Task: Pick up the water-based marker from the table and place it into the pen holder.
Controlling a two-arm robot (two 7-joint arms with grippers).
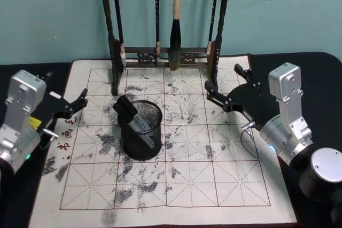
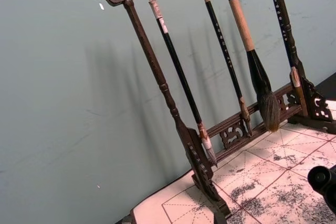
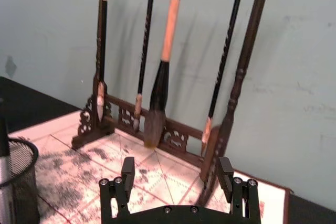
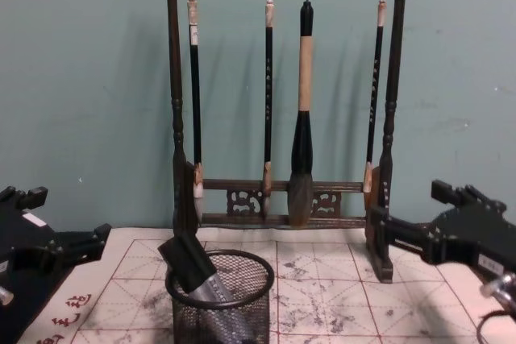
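The pen holder (image 1: 144, 148), a round black wire-mesh cup, stands on the gridded paper left of centre. The water-based marker (image 1: 130, 115), grey with a black cap, leans inside it with the cap poking over the rim toward the left. The chest view shows the holder (image 4: 234, 308) and the marker (image 4: 189, 265) in the same pose. My left gripper (image 1: 68, 116) hovers open and empty to the left of the holder, also seen from the chest (image 4: 64, 215). My right gripper (image 1: 222, 77) is open and empty off to the holder's right (image 4: 405, 205), its two fingers spread in its wrist view (image 3: 177, 169).
A tall dark wooden brush rack (image 1: 165, 54) with several hanging brushes stands at the paper's far edge against the teal wall. The ink-stained gridded paper (image 1: 176, 185) covers the black table. The right gripper sits close to the rack's right post (image 4: 387, 199).
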